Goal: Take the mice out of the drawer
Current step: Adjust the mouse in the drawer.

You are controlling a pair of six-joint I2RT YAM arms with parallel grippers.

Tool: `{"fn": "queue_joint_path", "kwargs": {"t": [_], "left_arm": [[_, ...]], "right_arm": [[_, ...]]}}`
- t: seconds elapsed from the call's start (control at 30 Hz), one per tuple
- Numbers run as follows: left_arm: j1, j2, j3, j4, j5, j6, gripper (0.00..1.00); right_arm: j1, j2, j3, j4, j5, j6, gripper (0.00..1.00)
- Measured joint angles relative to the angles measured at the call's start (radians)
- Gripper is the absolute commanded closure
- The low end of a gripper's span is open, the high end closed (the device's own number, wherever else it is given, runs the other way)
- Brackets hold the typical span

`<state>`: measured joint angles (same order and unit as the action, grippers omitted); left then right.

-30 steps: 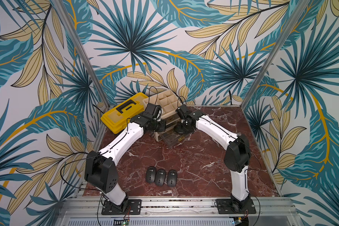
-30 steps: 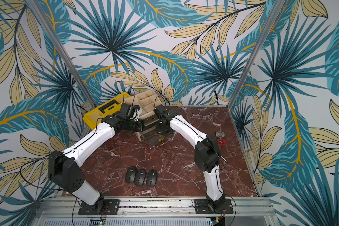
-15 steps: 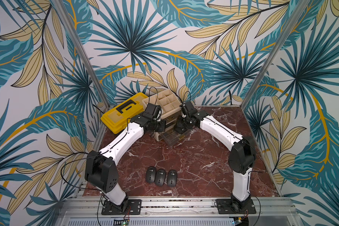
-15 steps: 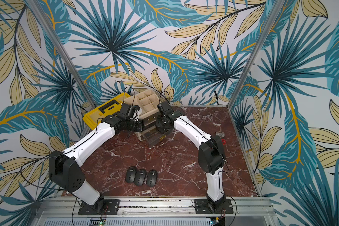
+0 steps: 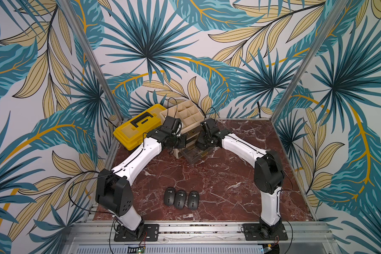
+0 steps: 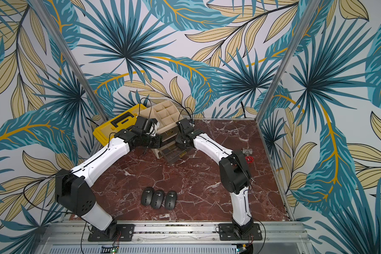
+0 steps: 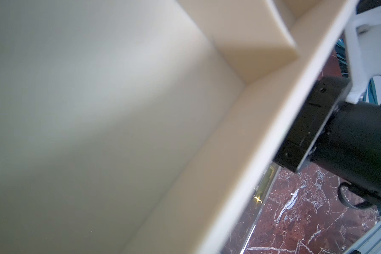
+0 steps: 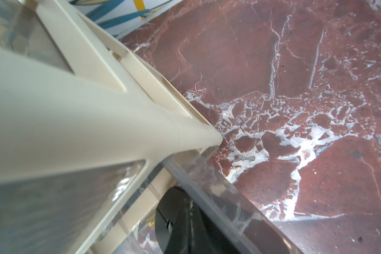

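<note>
Fingers of the left gripper (image 5: 183,142): closed; the tips are hidden against the left side of the drawer unit (image 5: 186,116), so whether they touch it I cannot tell.
Fingers of the right gripper (image 5: 201,143): closed; low at the front of the same unit, just above the open drawer (image 5: 194,155); contact cannot be made out.
Drawer unit: beige, with open compartments on top, standing toward the far edge of the worktop (image 5: 229,176), left of its middle.
Drawer: clear plastic, the lowest one, standing out toward the front edge at a slant.
Mouse in drawer: one dark mouse (image 8: 176,220) lies inside, seen through the clear wall in the right wrist view, partly cut off.
Mice on worktop: three mice in a tight row near the front edge, left of centre (image 5: 169,196) (image 5: 180,199) (image 5: 193,200), scroll wheels toward the far edge, well apart from the unit; seen in both top views.
Toolbox: yellow toolbox (image 5: 139,125) with a black handle, in the far left corner, just beside the unit.
Valve: small red-handled valve (image 6: 248,157) near the right edge, partly behind the right arm.
Left wrist view: blurred beige compartment walls fill most of it.
</note>
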<state>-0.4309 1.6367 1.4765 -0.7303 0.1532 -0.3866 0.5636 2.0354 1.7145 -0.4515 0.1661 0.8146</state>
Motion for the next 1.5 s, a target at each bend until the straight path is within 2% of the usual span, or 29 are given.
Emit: {"fn": "queue_joint_path", "kwargs": {"t": [0.43,0.67,1.13,1.5], "left_arm": [[0.0,0.0,0.0,0.0,0.001,-0.004,1.0],[0.0,0.0,0.0,-0.001,0.004,-0.004,1.0],[0.0,0.009,0.001,-0.003,0.009,-0.004,1.0],[0.002,0.019,0.017,-0.029,-0.003,-0.006,1.0]], "right_arm": [[0.009,0.031,-0.006,0.058,0.051,0.023,1.0],[0.017,0.047,0.007,0.056,0.053,-0.016,1.0],[0.005,0.045,0.001,0.069,-0.171,-0.167,1.0],[-0.019,0.008,-0.034,0.023,-0.292,-0.274,1.0]]}}
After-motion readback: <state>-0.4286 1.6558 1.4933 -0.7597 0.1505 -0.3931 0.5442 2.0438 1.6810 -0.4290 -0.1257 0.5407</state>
